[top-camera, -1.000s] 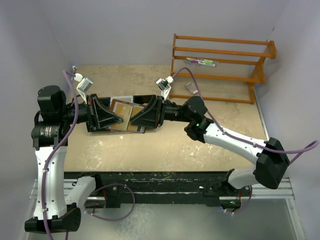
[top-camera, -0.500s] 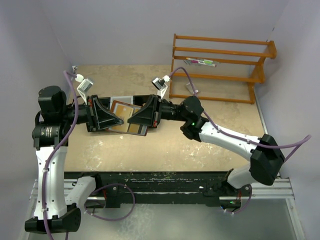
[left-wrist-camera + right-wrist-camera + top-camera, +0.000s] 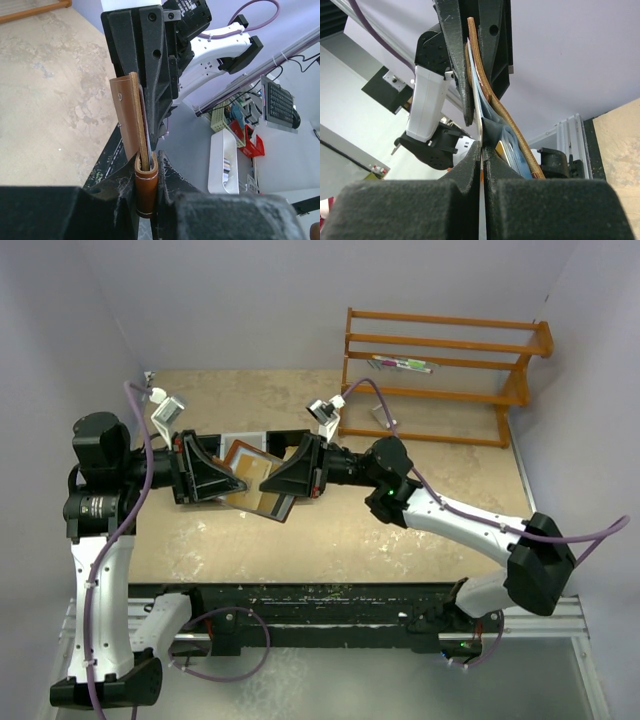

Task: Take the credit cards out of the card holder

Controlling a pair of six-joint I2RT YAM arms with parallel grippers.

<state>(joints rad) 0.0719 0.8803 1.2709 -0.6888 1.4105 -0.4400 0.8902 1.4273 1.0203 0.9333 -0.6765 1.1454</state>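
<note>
The brown leather card holder (image 3: 247, 456) hangs above the table between both arms. My left gripper (image 3: 148, 172) is shut on its folded edge, and the leather (image 3: 128, 115) rises upright from the pads. My right gripper (image 3: 482, 149) is shut on the thin edge of one pale credit card (image 3: 476, 107) that sticks out of the holder's pocket. Behind it, clear bluish plastic sleeves sit inside the curved leather flap (image 3: 496, 102). In the top view the left gripper (image 3: 236, 483) and right gripper (image 3: 266, 484) almost meet tip to tip at the holder.
An orange wooden rack (image 3: 440, 375) stands at the back right with a small pen-like item (image 3: 401, 364) on a shelf. A small white object (image 3: 383, 416) lies by its foot. A black rail (image 3: 330, 605) runs along the tan table's near edge.
My right gripper has closed onto the card edge. The holder now tilts, its lower corner dropped toward me. The left arm has barely moved.
</note>
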